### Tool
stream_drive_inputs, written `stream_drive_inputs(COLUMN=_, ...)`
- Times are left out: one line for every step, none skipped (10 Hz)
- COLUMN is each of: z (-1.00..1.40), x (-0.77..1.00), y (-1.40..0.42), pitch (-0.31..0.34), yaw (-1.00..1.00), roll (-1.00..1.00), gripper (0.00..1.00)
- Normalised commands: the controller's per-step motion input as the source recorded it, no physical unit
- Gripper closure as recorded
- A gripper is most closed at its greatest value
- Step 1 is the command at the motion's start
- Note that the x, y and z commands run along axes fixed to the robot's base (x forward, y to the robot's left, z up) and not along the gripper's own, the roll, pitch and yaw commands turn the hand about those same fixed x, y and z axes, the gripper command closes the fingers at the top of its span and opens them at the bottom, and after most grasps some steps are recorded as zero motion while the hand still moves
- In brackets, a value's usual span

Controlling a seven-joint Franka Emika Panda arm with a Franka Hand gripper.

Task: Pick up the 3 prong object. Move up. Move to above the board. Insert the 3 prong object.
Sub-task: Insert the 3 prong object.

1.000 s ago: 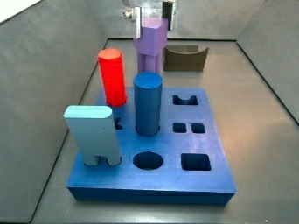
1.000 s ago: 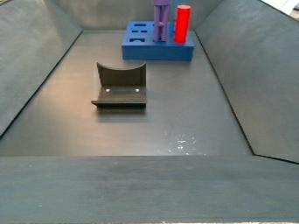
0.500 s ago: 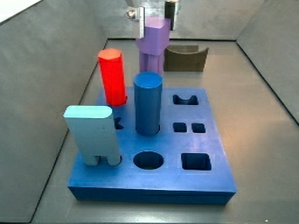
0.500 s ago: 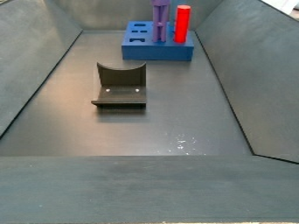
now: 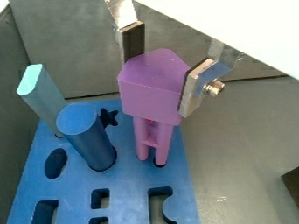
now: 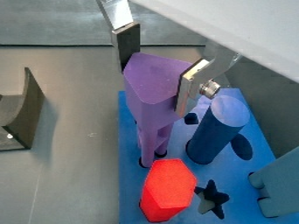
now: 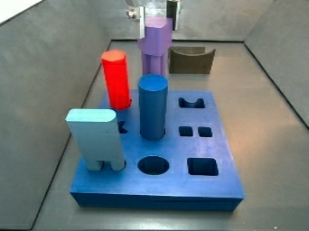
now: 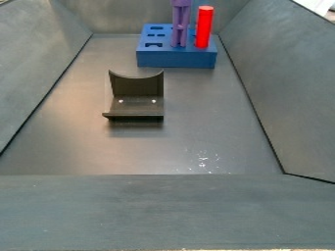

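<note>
The purple 3 prong object (image 5: 152, 83) stands upright at the far end of the blue board (image 5: 128, 181), its thin legs down in the board's top. It also shows in a wrist view (image 6: 158, 96) and in both side views (image 7: 154, 50) (image 8: 178, 22). My gripper (image 5: 163, 79) is above the board with its silver fingers on opposite sides of the peg's top, shut on it. It also shows in a wrist view (image 6: 160, 83) and a side view (image 7: 157, 20). The board also shows in both side views (image 7: 175, 149) (image 8: 177, 59).
A red peg (image 7: 115, 79), a blue cylinder (image 7: 152, 106) and a light-blue legged block (image 7: 94, 135) stand on the board close to the purple peg. A dark olive U-shaped block (image 8: 135, 95) lies on the floor beyond the board. Sloped grey walls (image 8: 39, 88) surround the floor.
</note>
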Motion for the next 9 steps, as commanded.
stream_drive_inputs(z=-0.23, x=0.00, y=-0.08, pitch=-0.010, yaw=-0.07, roll=0.06, gripper=1.00)
stream_drive_inputs(z=-0.63, x=0.00, y=-0.19, pitch=-0.013, yaw=-0.14, roll=0.19, gripper=1.00)
stream_drive_inputs(z=-0.58, x=-0.04, y=-0.14, pitch=-0.037, yaw=-0.15, roll=0.23, gripper=1.00)
stream_drive_inputs(z=-0.64, x=0.00, y=-0.20, pitch=-0.069, yaw=-0.15, roll=0.18, gripper=1.00)
stream_drive_inputs(z=-0.75, x=-0.02, y=-0.18, pitch=-0.124, yaw=0.00, roll=0.20, gripper=1.00)
stream_drive_inputs(z=0.00, x=0.00, y=0.00, pitch=0.000, yaw=0.00, roll=0.01, gripper=1.00)
stream_drive_inputs(z=-0.08, x=0.00, y=0.00, pitch=0.000, yaw=0.00, roll=0.00, gripper=1.00)
stream_drive_inputs(z=-0.08, x=0.34, y=0.04, pitch=0.030, yaw=0.09, roll=0.00, gripper=1.00)
stream_drive_inputs(z=-0.10, x=0.11, y=0.02, pitch=0.000, yaw=0.00, roll=0.00, gripper=1.00)
